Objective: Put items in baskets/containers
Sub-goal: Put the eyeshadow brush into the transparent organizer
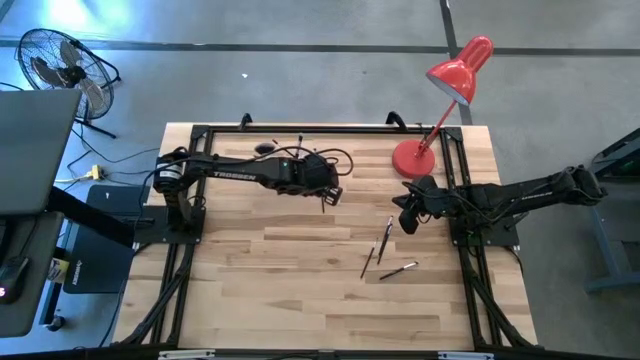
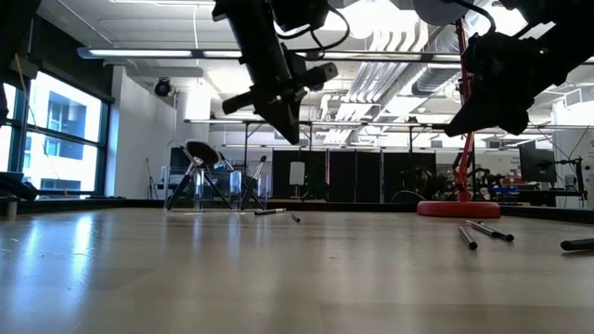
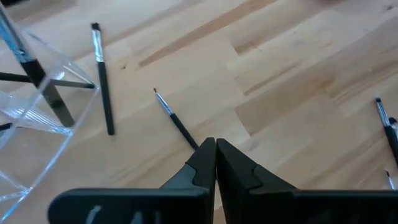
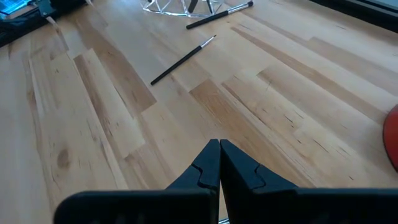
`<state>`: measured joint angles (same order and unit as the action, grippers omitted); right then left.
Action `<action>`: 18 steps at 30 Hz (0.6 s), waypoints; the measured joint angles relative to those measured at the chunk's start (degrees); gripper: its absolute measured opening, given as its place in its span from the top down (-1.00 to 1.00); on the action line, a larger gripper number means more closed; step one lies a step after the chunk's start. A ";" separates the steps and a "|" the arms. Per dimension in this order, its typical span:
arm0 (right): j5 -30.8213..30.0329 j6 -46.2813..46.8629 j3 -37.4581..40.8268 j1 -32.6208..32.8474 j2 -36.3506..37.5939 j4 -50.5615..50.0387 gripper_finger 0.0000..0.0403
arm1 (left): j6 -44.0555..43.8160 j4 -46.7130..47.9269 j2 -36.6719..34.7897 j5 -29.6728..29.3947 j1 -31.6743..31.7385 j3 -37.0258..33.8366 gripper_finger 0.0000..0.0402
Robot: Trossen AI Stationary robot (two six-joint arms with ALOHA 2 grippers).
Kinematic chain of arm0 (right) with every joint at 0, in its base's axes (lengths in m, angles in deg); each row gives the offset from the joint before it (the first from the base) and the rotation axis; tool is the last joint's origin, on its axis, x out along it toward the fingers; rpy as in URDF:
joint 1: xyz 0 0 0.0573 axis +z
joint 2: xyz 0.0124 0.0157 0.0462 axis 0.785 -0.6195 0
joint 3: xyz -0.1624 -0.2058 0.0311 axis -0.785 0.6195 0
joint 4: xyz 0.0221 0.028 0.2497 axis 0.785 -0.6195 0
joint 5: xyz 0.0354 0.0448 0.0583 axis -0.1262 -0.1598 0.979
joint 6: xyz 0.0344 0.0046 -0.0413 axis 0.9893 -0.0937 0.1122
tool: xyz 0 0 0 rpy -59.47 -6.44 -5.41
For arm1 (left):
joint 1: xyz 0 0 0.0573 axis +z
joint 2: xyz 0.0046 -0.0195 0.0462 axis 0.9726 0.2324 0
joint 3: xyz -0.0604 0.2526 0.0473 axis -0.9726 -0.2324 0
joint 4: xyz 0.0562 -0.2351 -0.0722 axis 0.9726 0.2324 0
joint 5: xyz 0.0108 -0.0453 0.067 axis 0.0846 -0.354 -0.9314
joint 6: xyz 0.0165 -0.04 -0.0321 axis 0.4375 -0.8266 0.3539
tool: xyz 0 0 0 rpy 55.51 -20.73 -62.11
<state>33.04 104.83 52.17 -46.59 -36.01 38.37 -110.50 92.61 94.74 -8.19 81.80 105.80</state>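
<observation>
So I'm mid-way through stuffing makeup brushes into the clear holder [image 3: 31,118], and as far as I can tell this is the pick-up step for one more brush. My left gripper [image 3: 216,163] hangs over the back-middle of the table [image 1: 300,290], fingers pinched together, and a thin pointed brush [image 3: 174,118] runs out from right under the tips. I haven't got it nipped: it lies loose on the table, well below the fingertips. Another loose brush [image 3: 102,81] lies just beside it, out toward 10 o'clock in that wrist view, and the holder sits near that one with a few handles already sticking out of it.

Once I do have it, the next move needs a lift, a short carry over to the holder's mouth and a tip-down drop without knocking the handles already in there. Before that, I need to reopen and re-seat lower.

My right gripper [image 4: 219,163] is parked at roughly 3 o'clock on the table by the red lamp [image 1: 430,110], fingers shut on nothing. Three more brushes [image 1: 385,250] lie loose at about 5 o'clock from table centre, near that arm, still waiting.
</observation>
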 joint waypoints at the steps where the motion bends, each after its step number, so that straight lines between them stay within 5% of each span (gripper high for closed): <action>1: -0.02 0.00 0.00 0.00 -0.01 0.02 0.99 | 0.01 0.02 0.00 0.75 0.00 -0.02 0.95; 13: -0.17 0.00 0.00 0.00 0.01 2.25 0.98 | 5.84 1.97 0.00 3.78 -0.93 -0.11 0.95; 18: -0.98 0.00 0.00 -0.02 0.01 2.40 0.99 | 1.40 3.28 0.00 2.19 -0.70 -0.11 0.96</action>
<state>32.06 104.83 52.17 -46.61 -36.00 40.77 -109.10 95.89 94.74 -5.99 81.10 105.69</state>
